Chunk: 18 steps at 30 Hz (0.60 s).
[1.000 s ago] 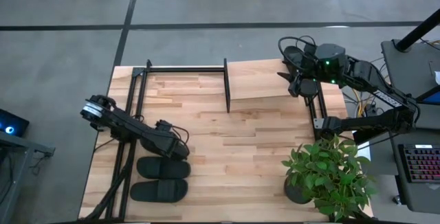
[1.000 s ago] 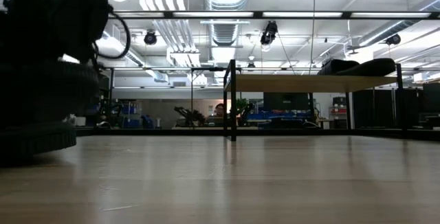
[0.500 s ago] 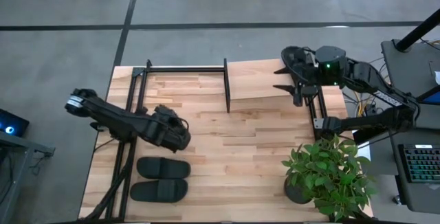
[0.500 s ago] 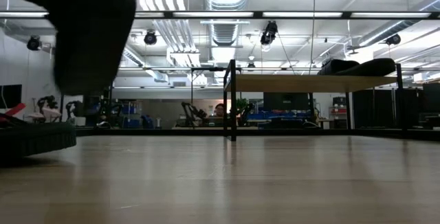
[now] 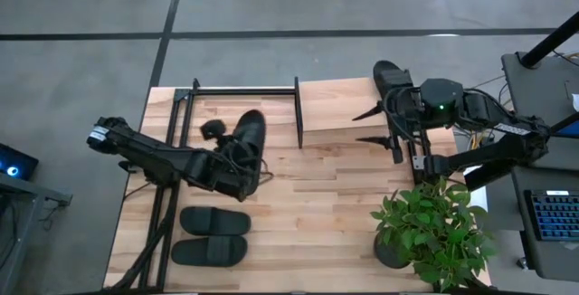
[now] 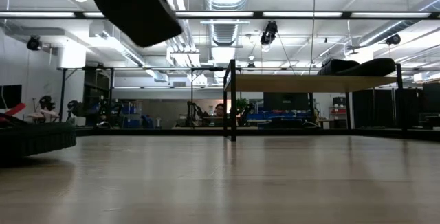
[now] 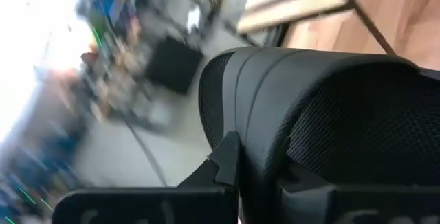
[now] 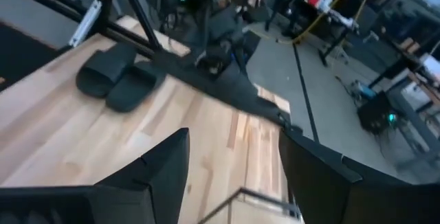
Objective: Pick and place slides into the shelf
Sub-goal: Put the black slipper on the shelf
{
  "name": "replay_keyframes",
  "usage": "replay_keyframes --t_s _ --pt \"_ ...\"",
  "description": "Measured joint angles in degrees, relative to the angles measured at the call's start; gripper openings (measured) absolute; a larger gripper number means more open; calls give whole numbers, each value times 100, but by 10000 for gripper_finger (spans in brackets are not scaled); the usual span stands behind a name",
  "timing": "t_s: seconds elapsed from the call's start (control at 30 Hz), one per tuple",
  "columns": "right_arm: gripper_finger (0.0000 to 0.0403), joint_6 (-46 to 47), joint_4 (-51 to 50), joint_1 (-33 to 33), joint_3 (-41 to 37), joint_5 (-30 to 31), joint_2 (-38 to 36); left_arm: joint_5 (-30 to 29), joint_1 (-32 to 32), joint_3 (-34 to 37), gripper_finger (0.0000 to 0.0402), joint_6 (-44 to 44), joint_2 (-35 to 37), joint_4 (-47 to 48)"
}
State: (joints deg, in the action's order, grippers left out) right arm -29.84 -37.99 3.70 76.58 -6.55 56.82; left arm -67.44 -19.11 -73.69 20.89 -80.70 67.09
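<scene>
Slide (image 5: 248, 138) pinched aloft in left gripper (image 5: 237, 159) hides its jaws; right gripper (image 5: 378, 125) spread above shelf (image 5: 339, 105).

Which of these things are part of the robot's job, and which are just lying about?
Part of the job:
- matte black slide sandal lifted in the shut left gripper
- two black slides lying on the table
- black slide on the shelf
- low shelf with light wood plank top
- open right gripper over the shelf

Just lying about:
- green potted plant
- keyboard
</scene>
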Motion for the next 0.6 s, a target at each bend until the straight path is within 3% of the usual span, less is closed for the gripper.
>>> replay_keyframes --t_s 0.17,0.27,0.47,0.6 --pt "215 150 84 -47 1 11 0 -486 -2 13 0 -3371 -71 -2146" --pt "215 270 84 -45 2 11 0 -378 0 15 0 -5089 -71 -3573" --pt "215 391 109 -45 2 2 25 130 3 189 0 -7897 -71 -6279" --pt "215 573 255 -45 2 -146 106 166 84 319 0 -9187 -133 -7858"
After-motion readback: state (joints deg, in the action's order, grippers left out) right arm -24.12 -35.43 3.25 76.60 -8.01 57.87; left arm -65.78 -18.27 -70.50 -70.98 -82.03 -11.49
